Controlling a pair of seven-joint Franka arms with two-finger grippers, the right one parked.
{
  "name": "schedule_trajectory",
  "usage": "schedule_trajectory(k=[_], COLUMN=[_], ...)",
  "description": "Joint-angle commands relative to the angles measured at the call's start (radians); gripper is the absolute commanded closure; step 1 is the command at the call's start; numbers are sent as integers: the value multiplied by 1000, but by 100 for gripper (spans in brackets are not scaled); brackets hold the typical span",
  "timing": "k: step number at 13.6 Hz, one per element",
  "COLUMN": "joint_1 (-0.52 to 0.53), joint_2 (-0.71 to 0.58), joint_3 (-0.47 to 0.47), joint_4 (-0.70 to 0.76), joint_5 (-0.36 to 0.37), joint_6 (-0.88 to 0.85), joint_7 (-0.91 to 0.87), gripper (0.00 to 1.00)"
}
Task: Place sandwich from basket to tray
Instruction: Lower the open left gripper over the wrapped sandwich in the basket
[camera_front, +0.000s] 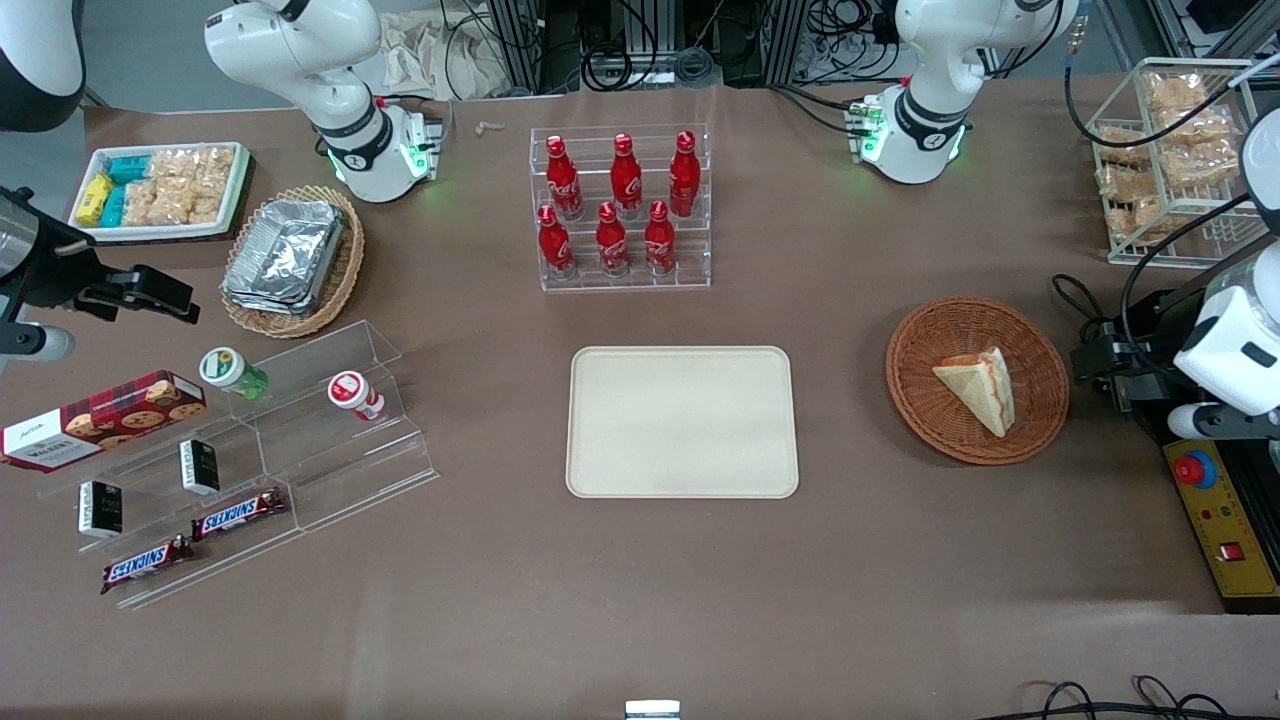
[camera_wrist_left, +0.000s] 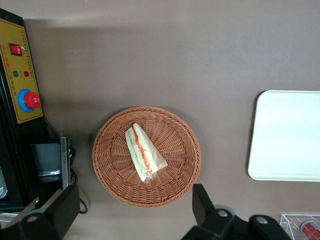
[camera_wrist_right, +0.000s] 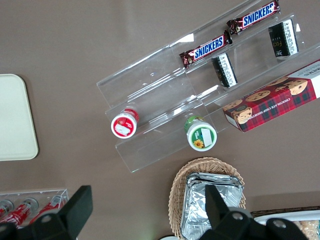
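Note:
The sandwich (camera_front: 978, 387), a pale bread wedge with red and green filling in clear wrap, lies in the round reddish-brown basket (camera_front: 920, 400). The wrist view shows the sandwich (camera_wrist_left: 143, 152) near the middle of the basket (camera_wrist_left: 112, 172). My left gripper (camera_front: 1093, 363) hangs above the table beside the basket, toward the working arm's end. It is open, with its black fingers (camera_wrist_left: 201, 201) spread wide and nothing between them. The beige tray (camera_front: 682, 421) lies flat beside the basket, toward the parked arm's end, and is bare; one end of the tray (camera_wrist_left: 287, 135) shows in the wrist view.
A black and yellow control box (camera_front: 1222, 520) with a red button stands close to the gripper at the table's end. A clear rack of red bottles (camera_front: 620, 210) stands farther from the camera than the tray. A wire rack of snack bags (camera_front: 1170, 160) is near the arm's base.

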Motion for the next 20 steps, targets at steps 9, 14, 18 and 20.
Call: schedule_trajectory(k=[9, 14, 18, 20], joint_1=[-6, -12, -13, -13], joint_2=[-182, -193, -198, -198], joint_3=[1, -2, -2, -2], joint_4=[-411, -568, -746, -812], joint_5=[15, 18, 63, 83], joint_6=[187, 279, 461, 526], joint_7=[-153, -279, -378, -427], gripper=[0, 0, 0, 0])
